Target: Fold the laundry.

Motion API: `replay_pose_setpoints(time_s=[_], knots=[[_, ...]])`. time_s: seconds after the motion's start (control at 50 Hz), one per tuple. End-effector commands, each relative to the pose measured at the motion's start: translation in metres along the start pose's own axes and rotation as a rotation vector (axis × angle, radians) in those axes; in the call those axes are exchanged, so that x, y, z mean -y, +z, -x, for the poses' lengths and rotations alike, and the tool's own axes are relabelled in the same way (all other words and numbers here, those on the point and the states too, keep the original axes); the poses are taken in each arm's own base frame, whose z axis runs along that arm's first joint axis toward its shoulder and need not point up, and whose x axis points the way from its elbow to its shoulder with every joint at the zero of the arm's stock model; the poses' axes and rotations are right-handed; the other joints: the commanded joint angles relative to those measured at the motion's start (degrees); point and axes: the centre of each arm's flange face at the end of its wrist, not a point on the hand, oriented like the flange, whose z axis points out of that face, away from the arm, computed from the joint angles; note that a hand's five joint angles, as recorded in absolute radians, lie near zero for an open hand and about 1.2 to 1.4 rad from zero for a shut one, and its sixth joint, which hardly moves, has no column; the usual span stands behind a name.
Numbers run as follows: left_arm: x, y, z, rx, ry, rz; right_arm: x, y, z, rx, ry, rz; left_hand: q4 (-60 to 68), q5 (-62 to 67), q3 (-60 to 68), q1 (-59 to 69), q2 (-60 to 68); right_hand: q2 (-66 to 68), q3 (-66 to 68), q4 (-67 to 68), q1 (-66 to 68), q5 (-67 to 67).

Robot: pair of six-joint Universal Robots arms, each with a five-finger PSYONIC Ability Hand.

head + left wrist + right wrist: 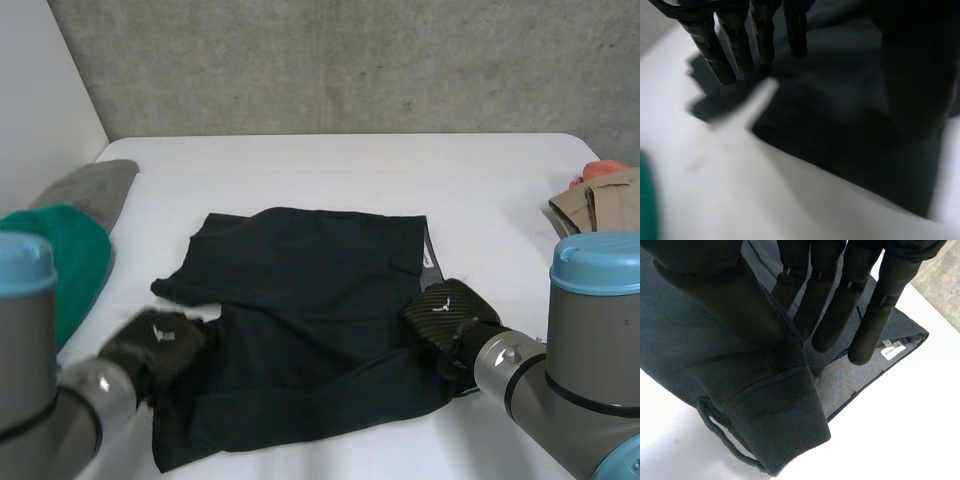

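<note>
My right hand [882,305] grasps the dark shorts [310,290] at their waistband end. My fingers [840,305] lie straight over the cloth and my thumb [695,275] is opposite them, with the cloth caught between. Just beyond my thumb the waistband [775,425] is turned over into a thick fold and lifted off the desk [350,170], and a belt loop [720,437] hangs from its edge. Past my fingertips the grey inside of the waistband lies open, with a small white label [892,351] on it. My left hand [737,40] is released. Its fingers are straight, and their tips come down at the edge of the shorts opposite my right hand, where a corner of the dark cloth sticks out onto the white surface. I cannot tell whether the tips press on the cloth. Between my two hands the shorts lie mostly flat, with a few shallow creases. Well beyond my left hand, at the desk's edge, lies a green cloth [70,260], and a grey cloth [95,188] lies just past it. Well out from my right hand, at the other edge, lies a folded tan cloth [600,205], with a bit of orange cloth [603,170] behind it.
</note>
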Motion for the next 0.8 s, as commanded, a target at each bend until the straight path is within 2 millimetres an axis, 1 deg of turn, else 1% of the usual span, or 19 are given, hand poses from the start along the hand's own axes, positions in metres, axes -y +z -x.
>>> replay_pose_setpoints(time_s=[0.02,0.1,0.12,0.16,0.2,0.26,0.3,0.34,0.36,0.42,0.44,0.5,0.58,0.6,0.66,0.68,0.74,0.76,0.8], knots=[[-0.017,0.001,-0.016,-0.046,-0.019,-0.005,0.001,-0.002,0.0,-0.001,-0.002,0.001,6.0,5.7,6.1,5.7,6.0,12.1,11.4,11.2,16.9,11.1],[-0.022,0.012,-0.018,-0.01,-0.014,0.011,0.002,-0.005,-0.002,-0.005,0.0,-0.004,12.7,12.5,12.8,12.4,12.7,12.1,11.4,11.2,16.9,11.1],[-0.026,0.017,-0.018,0.005,-0.01,0.029,0.002,-0.005,-0.002,-0.006,0.001,-0.003,18.5,18.3,18.7,18.3,18.5,12.1,11.4,11.2,16.9,11.1],[-0.028,0.02,-0.019,0.012,-0.006,0.046,0.002,-0.008,-0.003,-0.007,0.002,0.001,34.5,34.3,34.6,34.2,34.5,12.1,11.4,11.2,16.9,11.1],[-0.032,0.02,-0.021,0.023,0.007,0.074,0.003,-0.01,-0.003,-0.004,0.002,0.006,61.5,61.3,61.6,61.2,61.5,12.1,11.4,11.2,16.9,11.1],[-0.034,0.014,-0.024,0.018,0.026,0.092,0.003,-0.021,-0.001,0.022,-0.015,0.043,61.7,61.4,61.8,61.4,61.6,12.1,11.4,11.2,16.9,11.1],[-0.036,0.001,-0.03,-0.008,0.059,0.109,-0.002,-0.036,0.005,0.077,-0.076,0.114,61.7,61.4,61.8,61.4,61.6,12.1,11.4,11.2,16.9,11.1],[-0.039,-0.01,-0.035,-0.039,0.096,0.129,-0.011,-0.049,0.012,0.145,-0.14,0.189,61.7,61.4,61.8,61.4,61.6,12.1,11.4,11.2,16.9,11.1],[-0.043,-0.021,-0.04,-0.08,0.144,0.158,-0.022,-0.064,0.021,0.229,-0.215,0.28,61.7,61.4,61.8,61.4,61.6,12.1,11.4,11.2,16.9,11.1],[-0.048,-0.034,-0.046,-0.149,0.214,0.19,-0.033,-0.08,0.026,0.325,-0.315,0.373,61.7,61.4,61.8,61.4,61.6,12.1,11.4,11.2,16.9,11.1],[-0.047,-0.039,-0.047,-0.17,0.239,0.189,-0.031,-0.079,0.024,0.315,-0.356,0.353,61.7,61.4,61.8,61.4,61.6,12.1,11.4,11.2,16.9,11.1],[-0.04,-0.035,-0.043,-0.155,0.227,0.153,-0.022,-0.071,0.024,0.26,-0.332,0.272,61.7,61.4,61.8,61.4,61.6,12.1,11.4,11.2,16.9,11.1],[-0.017,-0.014,-0.026,-0.05,0.179,0.054,-0.003,-0.052,0.013,0.156,-0.237,0.166,61.7,61.4,61.8,61.4,61.6,12.1,11.4,11.2,16.9,11.1],[-0.006,-0.004,-0.018,0.008,0.162,0.005,0.005,-0.045,0.009,0.126,-0.194,0.129,61.7,61.4,61.8,61.4,61.6,12.1,11.4,11.2,16.9,11.1],[0.013,0.01,-0.006,0.092,0.135,-0.081,0.018,-0.033,-0.001,0.071,-0.139,0.061,61.7,61.4,61.8,61.4,61.6,12.1,11.4,11.2,16.9,11.1],[0.025,0.02,0.002,0.136,0.118,-0.135,0.025,-0.023,-0.008,0.029,-0.11,0.017,61.7,61.4,61.8,61.4,61.6,12.1,11.4,11.2,16.9,11.1],[0.046,0.037,0.01,0.181,0.101,-0.236,0.036,-0.007,-0.02,-0.046,-0.086,-0.054,61.7,61.4,61.8,61.4,61.6,12.1,11.4,11.2,16.9,11.1],[0.06,0.05,0.014,0.203,0.092,-0.311,0.04,0.005,-0.029,-0.103,-0.079,-0.089,61.7,61.4,61.8,61.4,61.6,12.1,11.4,11.2,16.9,11.1],[0.071,0.062,0.017,0.221,0.089,-0.375,0.045,0.018,-0.039,-0.168,-0.08,-0.125,61.7,61.4,61.8,61.4,61.6,12.1,11.4,11.2,16.9,11.1]])
